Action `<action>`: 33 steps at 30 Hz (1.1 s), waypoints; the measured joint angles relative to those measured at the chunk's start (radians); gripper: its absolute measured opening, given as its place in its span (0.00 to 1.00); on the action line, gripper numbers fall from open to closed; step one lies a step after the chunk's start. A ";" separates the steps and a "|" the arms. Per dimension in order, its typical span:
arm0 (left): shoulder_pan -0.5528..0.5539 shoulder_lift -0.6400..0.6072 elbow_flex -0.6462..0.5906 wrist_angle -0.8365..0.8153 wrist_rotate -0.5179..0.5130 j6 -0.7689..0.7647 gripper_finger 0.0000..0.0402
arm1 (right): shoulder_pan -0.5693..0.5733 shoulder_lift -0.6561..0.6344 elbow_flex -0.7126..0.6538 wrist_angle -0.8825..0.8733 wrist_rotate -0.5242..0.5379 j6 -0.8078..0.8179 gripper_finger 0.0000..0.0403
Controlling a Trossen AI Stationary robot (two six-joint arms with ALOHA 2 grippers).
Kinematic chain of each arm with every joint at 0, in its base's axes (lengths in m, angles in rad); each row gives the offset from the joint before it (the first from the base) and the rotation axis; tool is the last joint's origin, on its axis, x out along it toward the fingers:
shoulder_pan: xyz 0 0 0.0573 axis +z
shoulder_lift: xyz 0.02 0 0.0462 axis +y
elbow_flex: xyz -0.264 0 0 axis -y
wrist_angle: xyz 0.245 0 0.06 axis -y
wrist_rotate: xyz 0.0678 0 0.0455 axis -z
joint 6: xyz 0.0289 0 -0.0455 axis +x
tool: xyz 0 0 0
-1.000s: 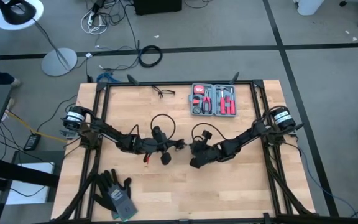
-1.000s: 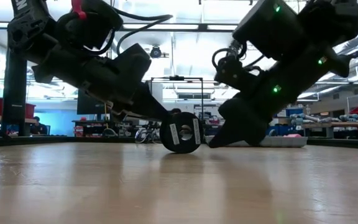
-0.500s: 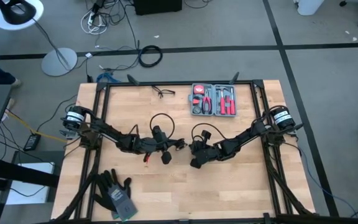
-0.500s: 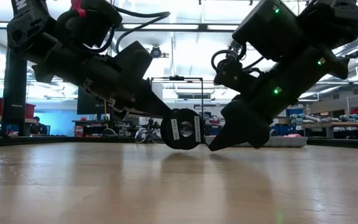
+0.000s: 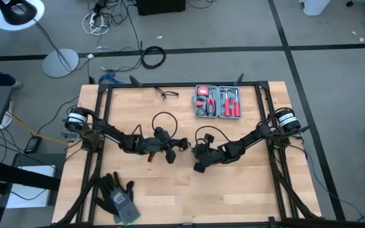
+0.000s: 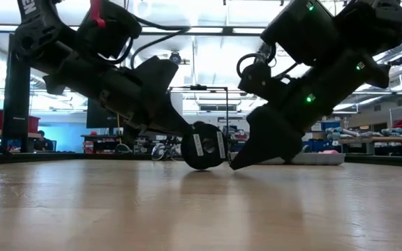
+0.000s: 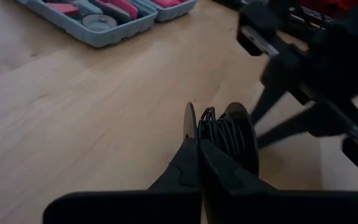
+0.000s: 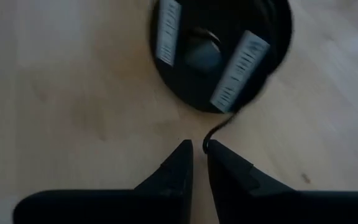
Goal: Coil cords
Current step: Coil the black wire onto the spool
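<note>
The cord [image 7: 224, 134] sits wound on a round black spool [image 6: 202, 146] standing on edge near the middle of the table [image 5: 233, 183], where both of my arms can reach it. My left gripper [image 7: 194, 146] has its jaws shut on the spool's rim, I judge to keep it upright. A loose tail of cord [image 8: 219, 134] hangs from the spool just beside my right gripper [image 8: 199, 149], whose jaws stand slightly parted with nothing between them. Farther back, an open grey tool case [image 5: 217, 102] holds red-handled tools and a round tape measure.
</note>
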 joint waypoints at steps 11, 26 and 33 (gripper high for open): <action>0.050 0.000 0.000 0.000 0.038 -0.055 0.00 | -0.012 0.000 0.000 0.047 -0.113 -0.026 0.12; 0.050 -0.002 -0.011 -0.019 0.060 -0.050 0.00 | -0.018 -0.069 0.000 0.019 -0.099 -0.096 0.08; 0.050 -0.002 -0.013 -0.016 0.059 -0.050 0.00 | -0.016 -0.026 0.002 0.160 -0.271 -0.139 0.10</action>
